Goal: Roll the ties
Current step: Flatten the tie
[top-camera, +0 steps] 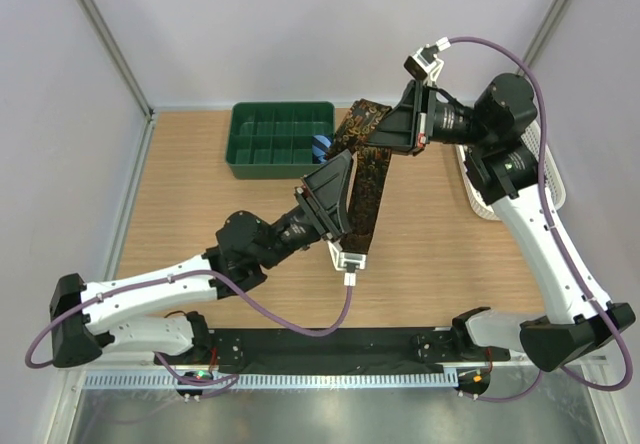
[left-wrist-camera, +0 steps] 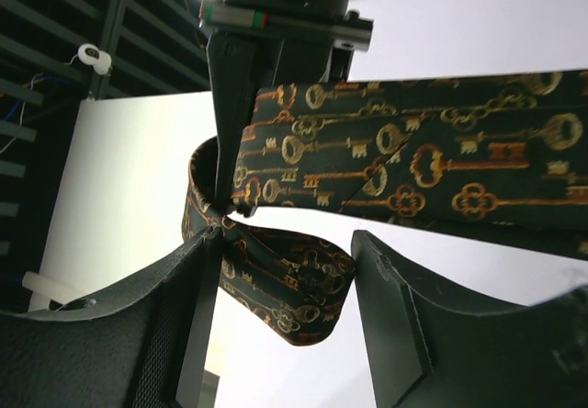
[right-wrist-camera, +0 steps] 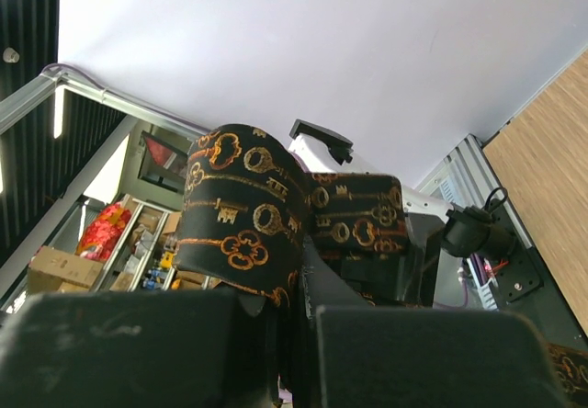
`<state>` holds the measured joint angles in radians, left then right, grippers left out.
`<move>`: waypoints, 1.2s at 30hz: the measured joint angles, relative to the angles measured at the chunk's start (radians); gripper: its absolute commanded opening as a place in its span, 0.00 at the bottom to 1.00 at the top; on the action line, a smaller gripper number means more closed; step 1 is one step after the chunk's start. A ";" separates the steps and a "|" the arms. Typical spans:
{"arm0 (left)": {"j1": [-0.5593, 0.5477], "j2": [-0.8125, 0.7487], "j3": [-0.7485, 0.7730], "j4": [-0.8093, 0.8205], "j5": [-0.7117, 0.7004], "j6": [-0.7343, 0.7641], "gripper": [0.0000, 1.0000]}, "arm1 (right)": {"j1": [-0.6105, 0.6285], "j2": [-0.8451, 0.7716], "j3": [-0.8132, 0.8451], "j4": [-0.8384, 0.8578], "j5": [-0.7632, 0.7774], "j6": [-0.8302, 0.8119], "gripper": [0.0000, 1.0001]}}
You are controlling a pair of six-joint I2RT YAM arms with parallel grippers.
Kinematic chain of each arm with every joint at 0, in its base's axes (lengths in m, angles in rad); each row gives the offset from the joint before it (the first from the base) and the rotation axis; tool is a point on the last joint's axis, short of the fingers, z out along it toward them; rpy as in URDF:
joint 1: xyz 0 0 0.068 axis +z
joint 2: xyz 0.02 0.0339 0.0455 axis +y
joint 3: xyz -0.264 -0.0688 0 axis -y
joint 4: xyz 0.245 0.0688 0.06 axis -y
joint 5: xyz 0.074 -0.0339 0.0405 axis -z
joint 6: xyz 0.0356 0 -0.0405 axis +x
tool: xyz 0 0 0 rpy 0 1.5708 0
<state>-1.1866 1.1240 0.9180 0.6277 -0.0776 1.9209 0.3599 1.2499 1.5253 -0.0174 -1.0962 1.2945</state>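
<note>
Tie (top-camera: 372, 186) pinched by right fingers (right-wrist-camera: 138, 344); left fingers (left-wrist-camera: 441, 321) spread about its loop, contact unclear.

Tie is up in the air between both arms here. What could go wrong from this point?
1. The left gripper stands open around a loose loop of the tie; closing there might flatten it rather than tighten the roll.
2. Only the right gripper clamps the tie; a slip would likely let the loop unwind.
3. The tie's long tail runs close by the green tray and the blue roll and may snag them.
</note>
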 measured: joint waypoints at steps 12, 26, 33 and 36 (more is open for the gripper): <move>0.018 -0.008 0.009 0.004 0.024 -0.005 0.00 | 0.000 0.000 -0.019 0.017 -0.003 0.004 0.01; -0.092 -0.186 0.167 -0.444 -0.020 -0.640 0.00 | 0.003 0.121 0.040 -0.397 0.119 -0.513 0.08; -0.069 -0.031 0.577 -0.774 -0.235 -1.267 0.00 | 0.027 0.170 -0.093 -0.354 0.093 -0.639 0.32; -0.054 0.078 0.778 -0.940 -0.341 -1.504 0.01 | 0.048 0.212 -0.178 -0.326 0.095 -0.688 0.54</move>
<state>-1.2404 1.2022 1.6958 -0.3126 -0.4191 0.4168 0.4084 1.4616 1.3476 -0.3431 -1.0012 0.6067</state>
